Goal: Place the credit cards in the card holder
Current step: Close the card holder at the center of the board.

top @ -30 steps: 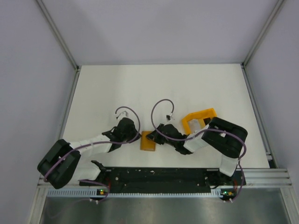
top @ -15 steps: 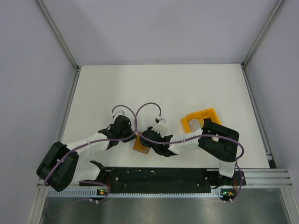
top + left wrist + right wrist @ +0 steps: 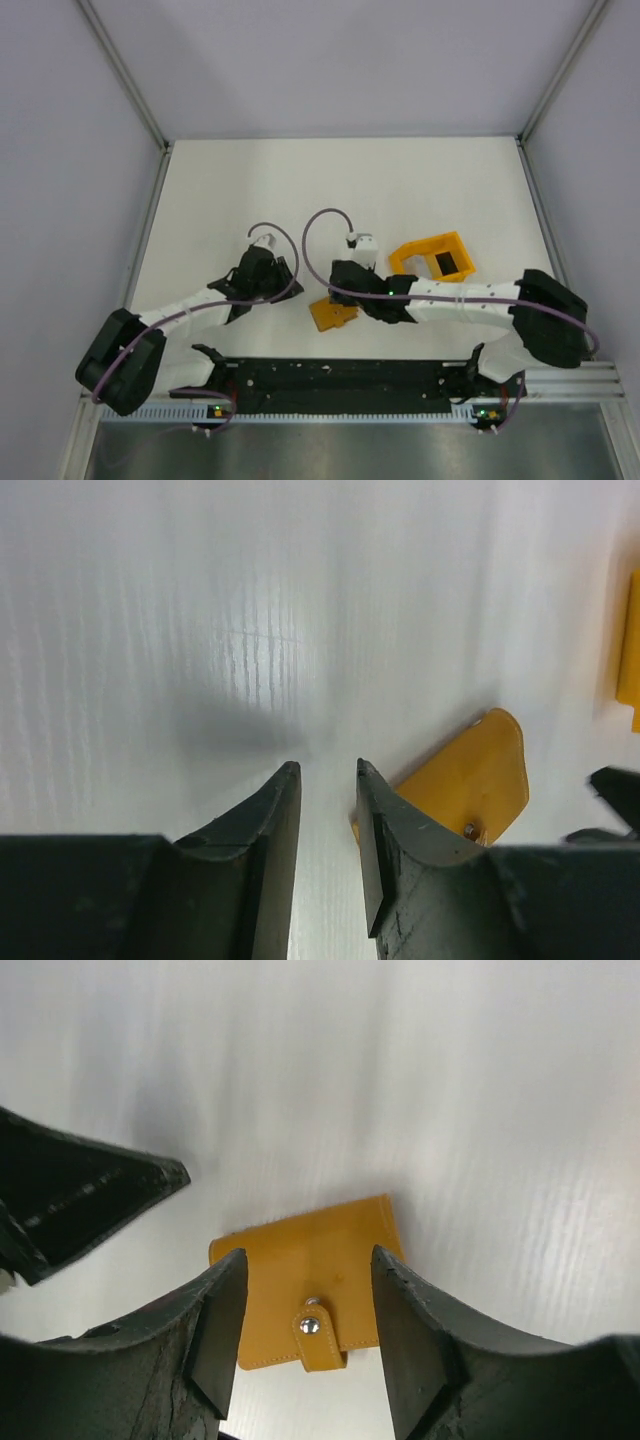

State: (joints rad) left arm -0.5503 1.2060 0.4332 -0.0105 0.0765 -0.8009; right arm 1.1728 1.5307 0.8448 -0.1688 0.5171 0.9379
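Both arms reach low towards the card holder [image 3: 333, 312], which lies shut on the table [image 3: 400, 190].
The right arm stretches leftward, and the right gripper [image 3: 308, 1253] is open, its jaws on either side of the holder (snap tab unfastened). The left arm angles in from the left. The left gripper [image 3: 328, 770] is slightly parted and empty, with the holder just beside it.

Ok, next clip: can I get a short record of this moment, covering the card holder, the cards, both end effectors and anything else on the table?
card holder: folded shut, snap tab up, flat on the table
credit cards: one light and one dark, in the orange tray
left end effector: fingers slightly apart, nothing between, beside the holder
right end effector: open, above the holder, not gripping
orange tray: beyond the holder, credit cards inside
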